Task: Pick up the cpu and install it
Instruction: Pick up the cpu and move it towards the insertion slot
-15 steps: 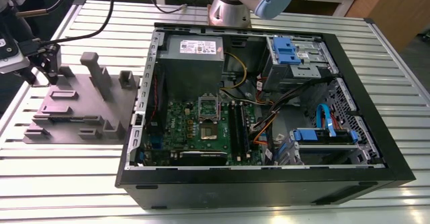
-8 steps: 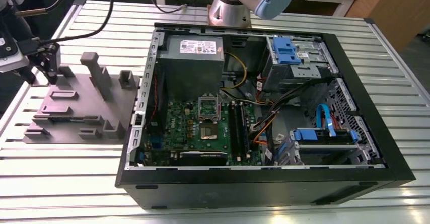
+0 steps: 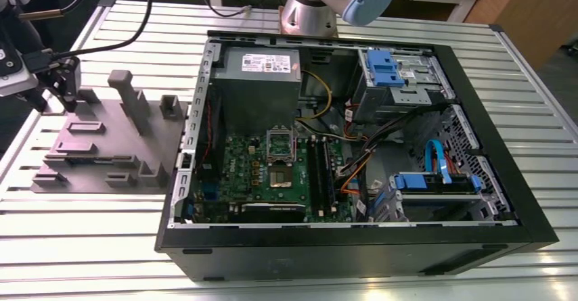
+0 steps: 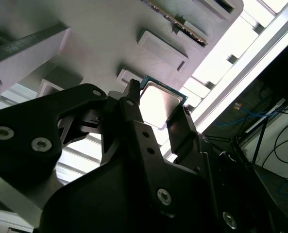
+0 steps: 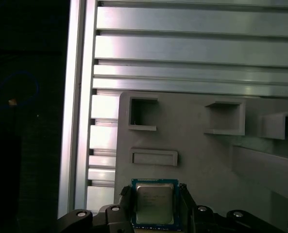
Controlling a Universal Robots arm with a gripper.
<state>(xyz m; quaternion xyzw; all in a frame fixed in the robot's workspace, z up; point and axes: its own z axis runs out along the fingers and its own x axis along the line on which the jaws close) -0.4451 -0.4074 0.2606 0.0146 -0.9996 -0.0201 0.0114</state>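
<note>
Grey moulded plastic holder block (image 3: 108, 145) is my landmark. Over its edge at the exterior view's left hangs my black claw (image 3: 65, 98), fingers (image 5: 126, 201) clamped on the small square silver-topped cpu (image 5: 153, 204). Beside the block, toward the exterior view's right, lies the open black computer case (image 3: 361, 253).

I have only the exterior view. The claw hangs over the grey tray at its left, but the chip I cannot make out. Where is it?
Observer: In the first wrist view the chip sits inside the claw, gripped on two opposite edges.
Operator: Which face shows?
Observer: Its silver metal top faces that camera.
Operator: What lies behind it?
Observer: The grey tray, near its edge by the slatted table.
</note>
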